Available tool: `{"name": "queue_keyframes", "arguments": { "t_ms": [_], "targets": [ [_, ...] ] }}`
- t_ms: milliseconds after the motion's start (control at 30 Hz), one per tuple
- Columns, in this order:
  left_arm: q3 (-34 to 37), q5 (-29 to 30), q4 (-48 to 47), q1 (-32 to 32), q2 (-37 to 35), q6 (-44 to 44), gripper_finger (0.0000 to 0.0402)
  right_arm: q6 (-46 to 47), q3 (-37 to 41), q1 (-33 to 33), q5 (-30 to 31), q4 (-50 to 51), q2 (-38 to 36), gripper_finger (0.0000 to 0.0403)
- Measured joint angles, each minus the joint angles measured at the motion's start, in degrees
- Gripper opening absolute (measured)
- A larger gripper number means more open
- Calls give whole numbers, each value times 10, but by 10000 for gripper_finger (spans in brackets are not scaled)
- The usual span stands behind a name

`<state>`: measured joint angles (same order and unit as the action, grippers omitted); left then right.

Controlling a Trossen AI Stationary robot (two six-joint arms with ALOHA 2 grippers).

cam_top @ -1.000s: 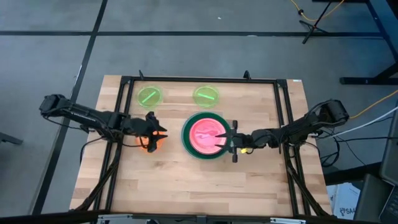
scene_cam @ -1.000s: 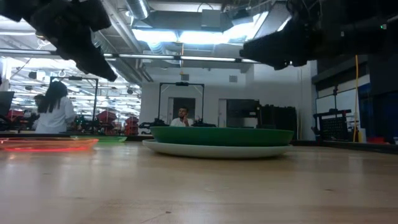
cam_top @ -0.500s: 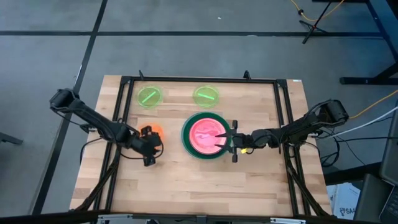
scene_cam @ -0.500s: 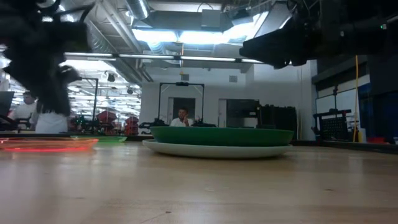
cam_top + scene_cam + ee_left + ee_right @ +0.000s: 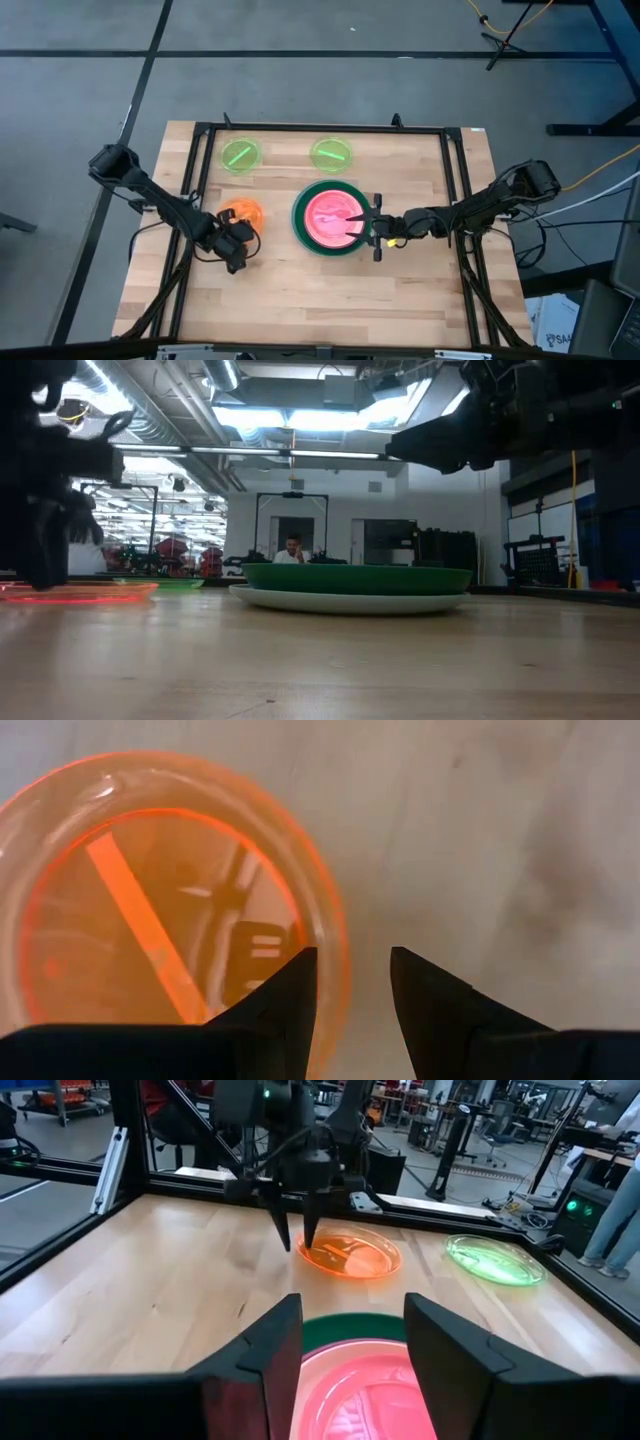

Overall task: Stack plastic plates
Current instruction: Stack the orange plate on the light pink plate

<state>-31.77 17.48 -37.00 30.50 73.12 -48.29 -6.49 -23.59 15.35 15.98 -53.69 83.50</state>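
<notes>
A stack of plates (image 5: 328,217) sits mid-table: a light blue one at the bottom (image 5: 350,601), dark green above it (image 5: 355,578) and a pink one on top (image 5: 365,1390). A small translucent orange plate (image 5: 240,212) lies flat to its left. Two lime green plates (image 5: 240,155) (image 5: 331,153) lie near the far edge. My left gripper (image 5: 352,960) is open and points down at the orange plate's near rim (image 5: 335,945), one finger over the plate and one outside it. My right gripper (image 5: 352,215) is open and hovers above the stack's right side. My left gripper comes from above, pointing down, with its open fingers on either side of the orange plate's near rim (image 5: 335,945). I cannot tell whether a finger (image 5: 290,990) touches the plate. The plate lies flat on the table.
A black frame (image 5: 320,128) runs along the table's far edge and down both sides. Bare wood (image 5: 330,300) stretches across the near half of the table. People stand and sit in the room beyond the table (image 5: 293,548).
My left gripper has swung from above the orange plate toward the table's near edge, turned to point straight down, and come down to plate height. The orange plate, mostly covered by the gripper before, now shows more, though the gripper still covers part of it. The right arm and the stack have stayed still.
</notes>
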Motion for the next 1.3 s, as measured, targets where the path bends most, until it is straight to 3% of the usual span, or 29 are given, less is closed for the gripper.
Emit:
{"name": "queue_keyframes", "arguments": {
  "t_ms": [233,533,767,1067,1300],
  "targets": [
    [4,15,3,-4,50,18,117,0,0,0,0,3,0,166],
    [3,23,8,-4,55,40,12,-1,0,0,20,7,0,166],
    [-39,65,-23,-5,58,72,2,-1,0,0,20,11,0,166],
    [-160,132,-40,-45,57,225,2,0,0,0,25,12,0,166],
    [-201,104,79,-86,57,393,2,0,0,0,25,12,0,166]
  ]
}}
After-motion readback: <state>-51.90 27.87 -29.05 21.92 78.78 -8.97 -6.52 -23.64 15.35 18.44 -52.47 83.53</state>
